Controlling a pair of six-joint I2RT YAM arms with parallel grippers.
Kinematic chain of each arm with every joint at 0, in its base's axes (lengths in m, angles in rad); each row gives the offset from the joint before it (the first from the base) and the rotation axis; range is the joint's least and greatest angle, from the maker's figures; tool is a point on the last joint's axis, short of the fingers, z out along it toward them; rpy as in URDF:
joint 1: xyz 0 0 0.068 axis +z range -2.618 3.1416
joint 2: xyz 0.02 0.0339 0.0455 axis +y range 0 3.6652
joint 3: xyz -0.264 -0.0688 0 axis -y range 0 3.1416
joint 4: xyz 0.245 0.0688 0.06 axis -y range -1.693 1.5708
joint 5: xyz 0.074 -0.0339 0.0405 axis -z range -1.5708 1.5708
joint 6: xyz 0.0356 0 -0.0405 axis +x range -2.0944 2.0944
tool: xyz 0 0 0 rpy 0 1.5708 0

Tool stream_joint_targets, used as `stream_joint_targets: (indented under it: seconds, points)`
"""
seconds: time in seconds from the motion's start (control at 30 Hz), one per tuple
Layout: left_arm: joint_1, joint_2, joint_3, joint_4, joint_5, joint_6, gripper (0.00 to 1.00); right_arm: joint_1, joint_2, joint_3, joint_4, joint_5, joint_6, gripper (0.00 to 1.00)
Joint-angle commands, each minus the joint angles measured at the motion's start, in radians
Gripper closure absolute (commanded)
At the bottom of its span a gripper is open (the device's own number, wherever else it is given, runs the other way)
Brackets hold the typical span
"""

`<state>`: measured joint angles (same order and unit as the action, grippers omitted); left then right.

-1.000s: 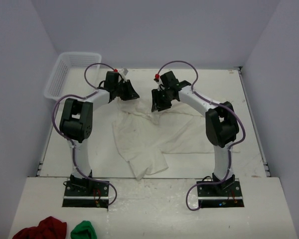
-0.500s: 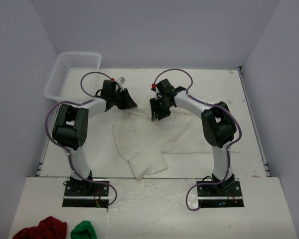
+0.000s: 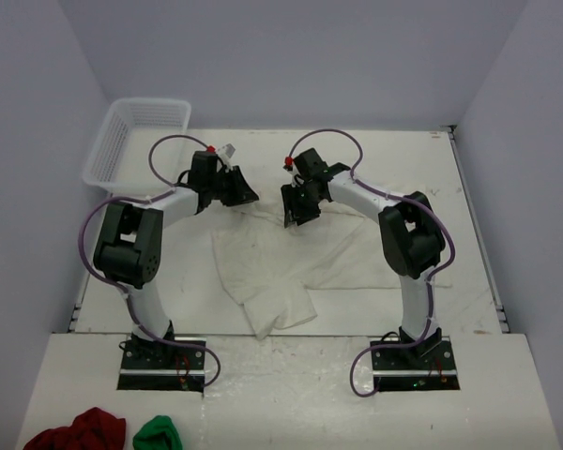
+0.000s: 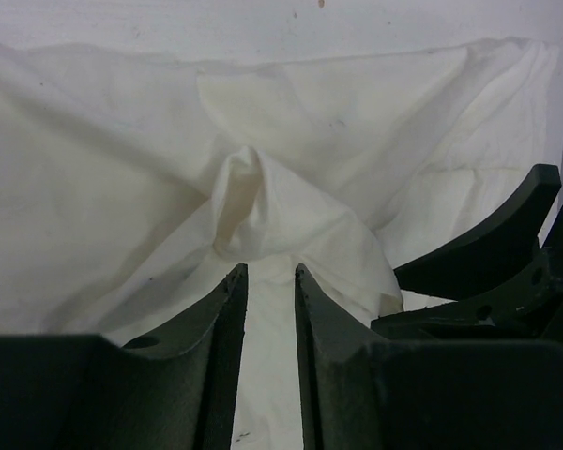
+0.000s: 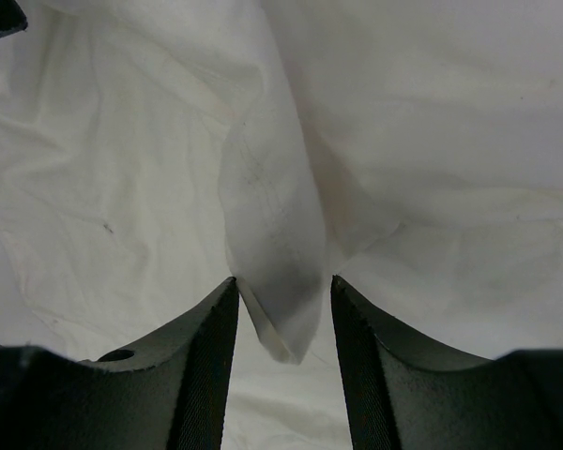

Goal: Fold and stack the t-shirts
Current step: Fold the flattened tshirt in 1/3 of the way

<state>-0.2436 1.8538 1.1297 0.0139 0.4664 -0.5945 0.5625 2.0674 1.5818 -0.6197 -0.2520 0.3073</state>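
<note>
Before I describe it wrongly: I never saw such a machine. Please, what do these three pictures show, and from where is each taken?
Two robot arms, the left arm and the right arm, are bolted at the near edge of a table. The wide picture comes from a fixed camera above and behind them; the close ones come from a camera on each wrist, so the dark prongs are its own fingers. A crumpled off-white t-shirt lies on the table. The left hand and the right hand each pinch a fold at its far edge. A white basket stands at the far left corner.
</note>
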Motion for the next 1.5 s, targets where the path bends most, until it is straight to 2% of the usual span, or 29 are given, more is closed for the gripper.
stream_joint_targets:
  seconds: [0.0,0.5,0.67,0.77,0.9,0.97,1.17,1.3,1.47]
  points:
    - [-0.003,0.024,0.018,0.037,0.005,-0.007,0.72,0.007,-0.046,-0.002,0.017,0.002,-0.013,0.54]
    - [-0.003,0.142,0.096,0.032,0.018,0.024,0.69,0.007,-0.056,0.012,0.006,-0.01,-0.023,0.54]
    - [-0.003,0.153,0.11,0.043,0.025,0.019,0.71,0.007,-0.052,0.012,0.008,-0.01,-0.023,0.54]
    - [-0.003,0.148,0.111,0.043,0.029,0.019,0.78,0.008,-0.052,0.012,0.011,-0.015,-0.019,0.54]
    - [-0.003,0.137,0.111,0.047,0.046,0.018,0.99,0.007,-0.056,0.004,0.017,-0.01,-0.013,0.54]
    - [-0.005,0.133,0.105,0.052,0.058,0.016,1.0,0.007,-0.061,-0.003,0.023,-0.01,-0.011,0.54]
    - [-0.031,0.056,0.062,0.061,0.061,0.004,1.0,0.007,-0.101,-0.04,0.041,0.022,0.003,0.54]
    - [-0.077,-0.072,0.015,0.028,0.029,-0.01,1.0,0.007,-0.173,-0.08,0.064,0.103,0.035,0.54]
    - [-0.106,-0.262,-0.08,-0.066,-0.067,-0.016,1.0,0.007,-0.283,-0.106,0.038,0.192,0.049,0.47]
